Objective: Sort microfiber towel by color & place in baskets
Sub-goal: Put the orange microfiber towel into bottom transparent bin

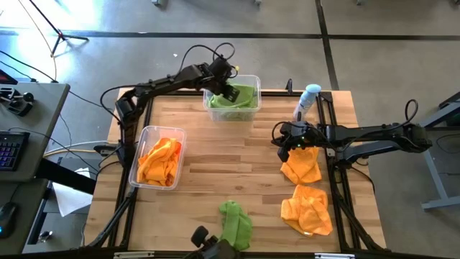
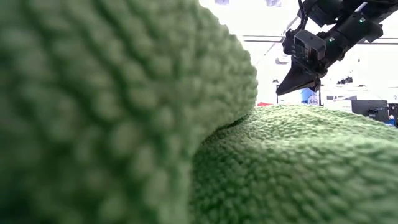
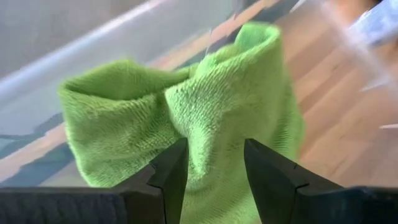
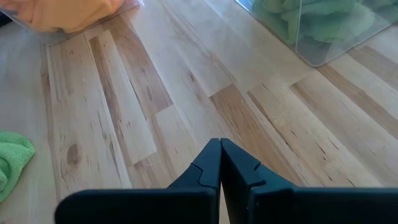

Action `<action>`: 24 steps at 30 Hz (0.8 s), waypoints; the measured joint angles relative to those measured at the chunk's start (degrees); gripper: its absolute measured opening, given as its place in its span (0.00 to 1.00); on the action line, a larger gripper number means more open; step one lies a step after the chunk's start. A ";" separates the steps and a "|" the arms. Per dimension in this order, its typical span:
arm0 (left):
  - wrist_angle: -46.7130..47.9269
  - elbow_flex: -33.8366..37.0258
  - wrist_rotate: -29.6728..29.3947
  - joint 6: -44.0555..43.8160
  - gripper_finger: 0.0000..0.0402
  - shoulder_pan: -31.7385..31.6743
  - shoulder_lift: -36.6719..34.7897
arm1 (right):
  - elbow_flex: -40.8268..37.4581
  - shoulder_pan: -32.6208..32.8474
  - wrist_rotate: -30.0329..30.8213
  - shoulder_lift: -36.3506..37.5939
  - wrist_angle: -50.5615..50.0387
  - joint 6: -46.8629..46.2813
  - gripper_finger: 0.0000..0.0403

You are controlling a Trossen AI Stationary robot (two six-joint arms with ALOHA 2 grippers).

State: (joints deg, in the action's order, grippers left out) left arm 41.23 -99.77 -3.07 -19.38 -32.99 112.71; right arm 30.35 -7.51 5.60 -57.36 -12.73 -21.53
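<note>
I see the 12 o'clock bin (image 1: 248, 108) holding green towels (image 1: 233, 99) under my left claw (image 1: 230, 92), fingers apart, the 9 o'clock bin (image 1: 147, 137) holding orange ones (image 1: 159, 162), loose crumpled towels (image 1: 236, 223) elsewhere, right claw (image 1: 286, 147) together.

Two clear baskets stand on the table: one (image 1: 146, 134) holds orange towels (image 1: 159, 161), the other (image 1: 254, 92) holds green towels (image 1: 237, 96); how many cloths are bunched in each cannot be told. Loose on the table lie three towels: two orange ones, the first (image 1: 302, 165) and the second (image 1: 307, 208), and one green one (image 1: 236, 221). One spray bottle (image 1: 307, 99) with a pale blue cap stands there. Two arms reach in, each with one tool: the left (image 1: 228, 92) and the right (image 1: 293, 144).
</note>
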 joint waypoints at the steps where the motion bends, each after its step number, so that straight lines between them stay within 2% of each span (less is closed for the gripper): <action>1: -0.13 0.00 0.00 0.00 0.36 0.00 -0.73 | 0.00 0.00 0.00 0.00 -0.11 0.12 0.00; 6: -0.30 0.00 -0.17 -0.02 0.36 0.47 -4.52 | 0.00 0.00 0.00 0.04 -3.17 -0.89 0.00; 9: -0.34 0.00 -0.16 -0.02 0.36 1.65 -6.43 | 0.00 0.00 0.00 0.04 -8.04 -4.83 0.00; 15: -0.65 0.00 -0.18 1.17 0.36 6.01 -7.82 | 0.00 0.00 -1.33 0.04 -22.94 -18.78 0.00; 20: -2.76 0.00 -0.15 3.80 0.36 10.44 -8.76 | 0.20 0.09 -4.28 0.04 -33.40 -25.34 0.00; 24: -3.04 0.00 1.06 9.54 0.36 12.92 -8.86 | 3.17 0.15 -4.59 0.02 -41.54 -29.27 0.00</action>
State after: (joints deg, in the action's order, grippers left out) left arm 38.20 -99.77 -2.01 -9.83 -20.08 103.85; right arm 33.52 -7.35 1.01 -57.34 -54.27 -50.80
